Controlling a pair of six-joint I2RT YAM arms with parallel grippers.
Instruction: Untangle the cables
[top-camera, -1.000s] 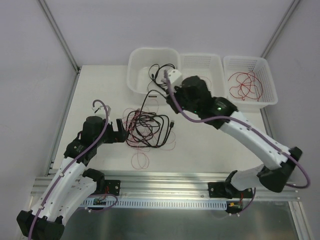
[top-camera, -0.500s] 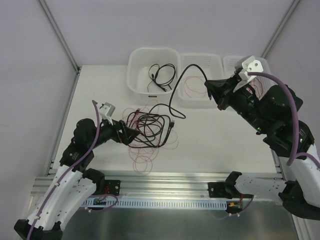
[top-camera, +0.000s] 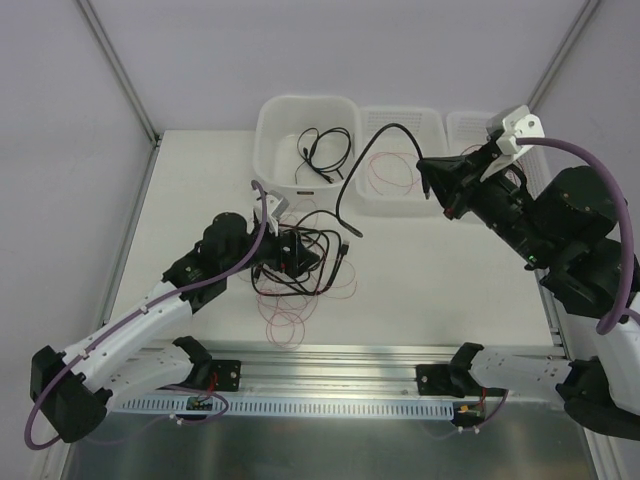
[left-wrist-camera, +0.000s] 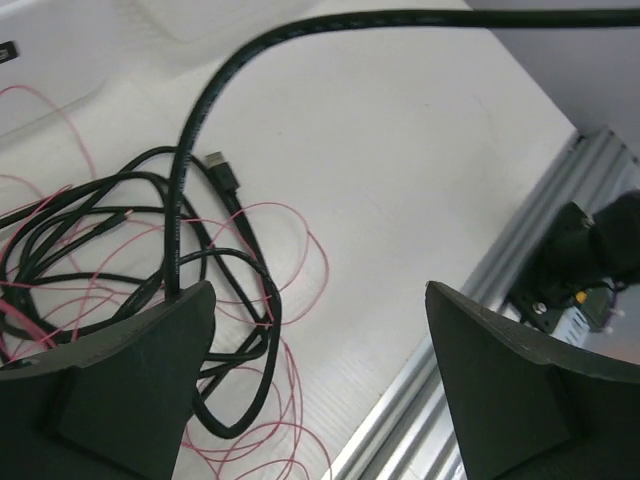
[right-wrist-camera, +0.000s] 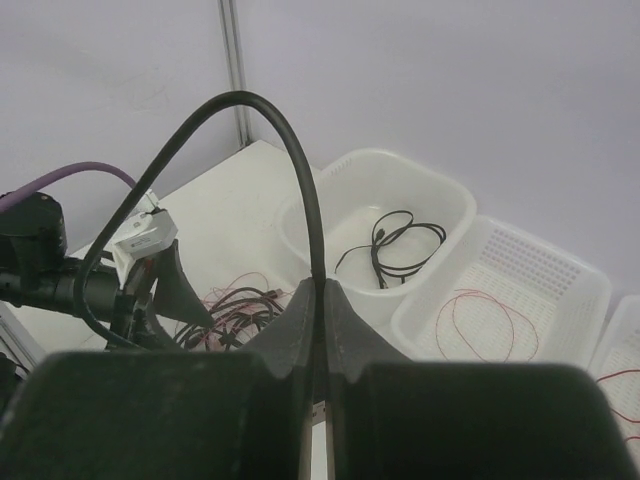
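A tangle of black cables (top-camera: 300, 268) and thin red wires (top-camera: 285, 322) lies on the table left of centre. My right gripper (top-camera: 428, 172) is shut on one black cable (top-camera: 348, 178) and holds it high. That cable arcs over and hangs down, then bends back into the tangle. In the right wrist view the jaws (right-wrist-camera: 318, 290) pinch this cable (right-wrist-camera: 300, 160). My left gripper (top-camera: 297, 258) is open, well above the tangle. In the left wrist view the gripper (left-wrist-camera: 318, 300) spans bare table and red loops. The lifted cable (left-wrist-camera: 195, 105) drops beside the left finger (left-wrist-camera: 120, 370), and a plug (left-wrist-camera: 222, 172) lies near.
A white tub (top-camera: 264, 135) at the back holds a coiled black cable (top-camera: 325, 150). A middle basket (top-camera: 400, 112) holds a red wire. A right basket (top-camera: 465, 122) is partly hidden by my right arm. An aluminium rail (top-camera: 330, 358) runs along the near edge.
My right gripper has swung up and to the right from over the tub, lifting a black cable out of the tangle. My left gripper has moved right above the tangle.
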